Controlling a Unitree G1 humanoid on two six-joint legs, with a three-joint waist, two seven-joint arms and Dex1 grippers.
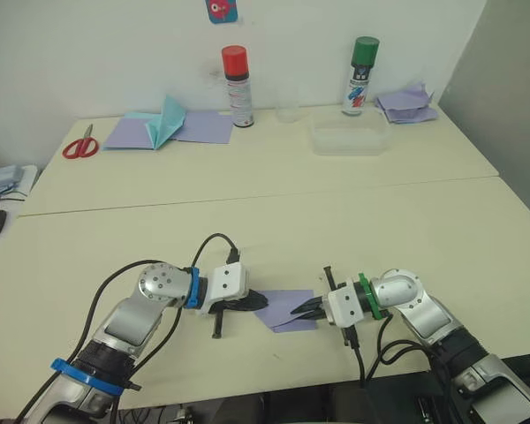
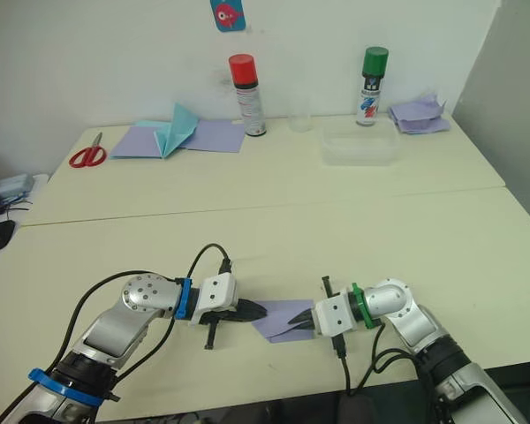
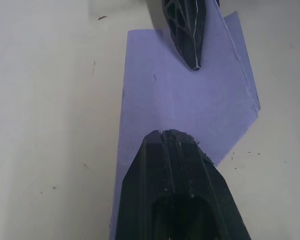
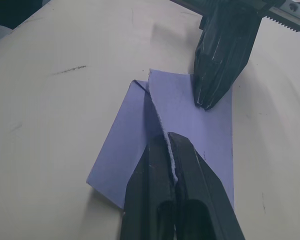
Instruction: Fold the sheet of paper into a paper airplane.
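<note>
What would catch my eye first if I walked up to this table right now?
Two black grippers meeting over a small lavender sheet of paper near the table's front edge: the right gripper is shut on a raised edge of it, while the left gripper, fingers together, presses on it from the other side. At the back by the wall stand a red-capped can and a green-capped can, with red scissors far left.

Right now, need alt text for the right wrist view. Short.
The right gripper is shut on a raised folded edge of the sheet of paper, lavender, lying on a cream table. Opposite, the left gripper, fingers together, presses its tip onto the paper's far edge.
</note>
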